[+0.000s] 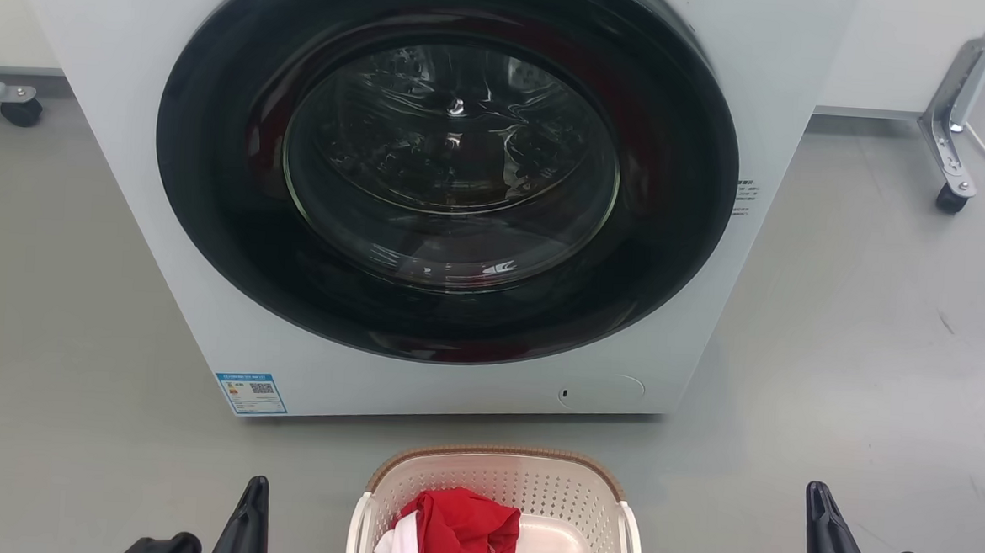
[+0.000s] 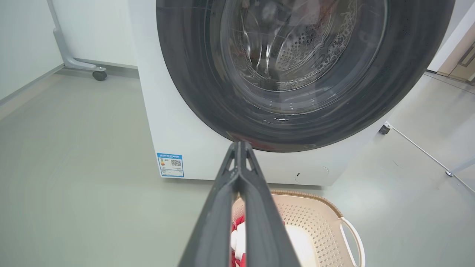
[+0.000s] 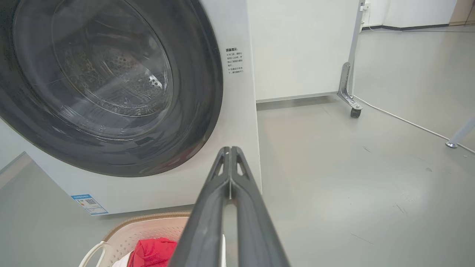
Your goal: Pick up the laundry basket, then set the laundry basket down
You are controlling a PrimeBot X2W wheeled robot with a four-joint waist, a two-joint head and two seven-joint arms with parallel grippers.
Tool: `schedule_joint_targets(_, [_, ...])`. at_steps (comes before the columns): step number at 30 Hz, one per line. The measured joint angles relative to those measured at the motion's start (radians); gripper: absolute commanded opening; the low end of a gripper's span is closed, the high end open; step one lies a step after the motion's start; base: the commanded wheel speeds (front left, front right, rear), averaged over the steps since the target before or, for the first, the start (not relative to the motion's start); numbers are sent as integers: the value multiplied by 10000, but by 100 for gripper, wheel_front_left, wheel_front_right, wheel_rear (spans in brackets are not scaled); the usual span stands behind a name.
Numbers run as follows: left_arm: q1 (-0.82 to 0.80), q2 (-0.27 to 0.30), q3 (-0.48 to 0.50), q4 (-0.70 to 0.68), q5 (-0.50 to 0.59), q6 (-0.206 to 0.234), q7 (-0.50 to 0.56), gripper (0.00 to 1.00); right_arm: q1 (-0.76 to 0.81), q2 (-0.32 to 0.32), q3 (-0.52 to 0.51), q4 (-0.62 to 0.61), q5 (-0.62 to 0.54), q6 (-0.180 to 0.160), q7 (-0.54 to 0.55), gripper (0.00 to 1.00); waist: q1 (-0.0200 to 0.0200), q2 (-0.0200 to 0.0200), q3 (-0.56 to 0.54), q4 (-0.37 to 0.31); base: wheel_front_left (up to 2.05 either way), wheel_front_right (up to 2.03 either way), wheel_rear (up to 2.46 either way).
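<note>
So, the cream-white perforated plastic laundry basket [image 1: 565, 491] with its brown woven-look rim sits on the grey floor [image 1: 833, 370] at bottom centre. The left end effector [image 1: 257, 482] looks slightly nearer to it than the right end effector [image 1: 815, 489]. Both are pinched closed, empty.

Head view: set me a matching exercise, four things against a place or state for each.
1 laundry basket
2 red garment
3 blue label
4 left gripper

A inside the basket
B shut, holding nothing
C on the floor in front of the washing machine
D low on the machine's front

Pairs: 1-C, 2-A, 3-D, 4-B
</note>
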Motion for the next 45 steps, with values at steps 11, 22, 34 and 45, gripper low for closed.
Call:
schedule_joint_targets(11, [-83,-113,393,251,-1590,-311,280,0,-172,132,-410,215,1655,301,441,0,0,0,-20,-21,0,0,0])
schedule_joint_targets(22, [-317,-198,754,468,-2968,-529,616,0,-391,257,-825,453,3267,541,899,0,0,0,-40,-42,0,0,0])
schedule_joint_targets(34, [-590,-339,1139,727,-4589,-874,897,0,-609,384,-1256,667,4943,880,1327,0,0,0,-63,-64,0,0,0])
schedule_joint_targets(45, [-836,-447,1494,982,-5967,-1141,1198,0,-818,508,-1647,886,6468,1151,1753,0,0,0,-84,-83,0,0,0])
